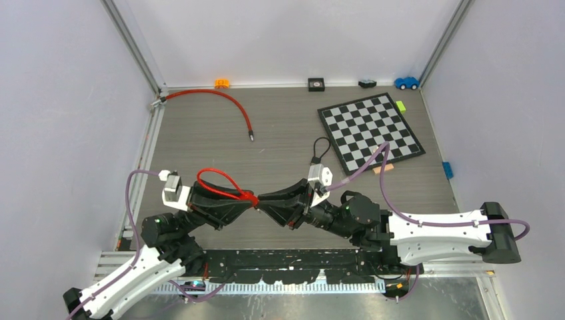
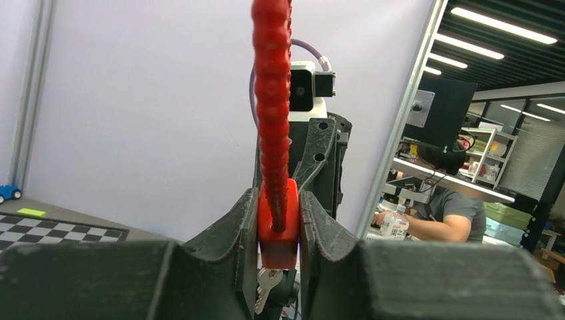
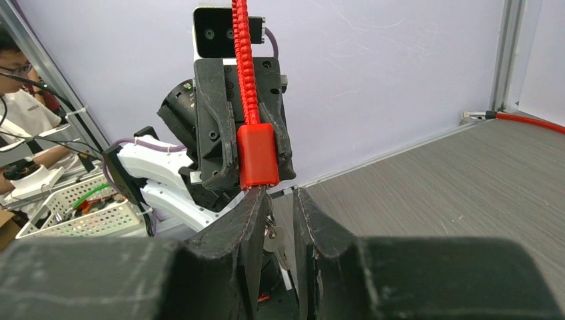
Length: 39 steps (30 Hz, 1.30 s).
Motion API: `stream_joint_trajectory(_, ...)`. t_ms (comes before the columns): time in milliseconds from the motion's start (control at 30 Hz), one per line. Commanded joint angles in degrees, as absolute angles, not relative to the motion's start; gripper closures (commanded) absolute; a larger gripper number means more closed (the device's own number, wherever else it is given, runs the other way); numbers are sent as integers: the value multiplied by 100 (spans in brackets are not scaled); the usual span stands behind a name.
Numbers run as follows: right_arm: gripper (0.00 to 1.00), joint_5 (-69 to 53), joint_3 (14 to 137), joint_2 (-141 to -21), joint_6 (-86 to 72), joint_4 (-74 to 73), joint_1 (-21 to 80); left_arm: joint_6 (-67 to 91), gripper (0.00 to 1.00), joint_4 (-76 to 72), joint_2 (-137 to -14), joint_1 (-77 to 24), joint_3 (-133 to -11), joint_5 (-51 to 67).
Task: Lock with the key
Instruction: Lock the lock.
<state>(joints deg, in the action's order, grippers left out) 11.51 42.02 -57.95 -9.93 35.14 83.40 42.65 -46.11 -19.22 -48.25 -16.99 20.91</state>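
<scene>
Top view: both arms met in the middle of the table. The left gripper had the red lock pinched and up off the surface, with its cable looping back over the arm. The right gripper was nose to nose with it. I'd guess one arm was there to steady the lock and the other to work the key.

Left wrist: the jaws were squeezed tight on both flat sides of the lock body, cable running straight up. The key poked out just underneath, so the keyway faced the other arm. Pretty sure that was the point of holding it this way.

Right wrist: its jaws were only a sliver apart, right below the lock, and the key sat in that gap against one finger. It didn't look clamped yet, though I couldn't be sure from this angle. My read is the next bit was closing on the key and twisting, so nothing had been locked so far.
</scene>
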Motion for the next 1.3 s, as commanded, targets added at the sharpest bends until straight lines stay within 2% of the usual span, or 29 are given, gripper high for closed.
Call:
stream_joint_trajectory(0,73,748,4404,-5959,-1166,3479,8369,4188,100,-4869,-1894,-4808,-1730,2062)
stream_joint_trajectory(467,73,740,4305,-5863,-1283,3489,8376,4219,100,-4816,-1820,-4808,-1740,2082)
stream_joint_trajectory(800,68,508,4299,-5852,-1318,3478,8376,4201,100,-4794,-1816,-4808,-1725,2072)
stream_joint_trajectory(1267,71,147,4225,-5794,-1345,3616,8373,4171,100,-4735,-1767,-4808,-1705,2030)
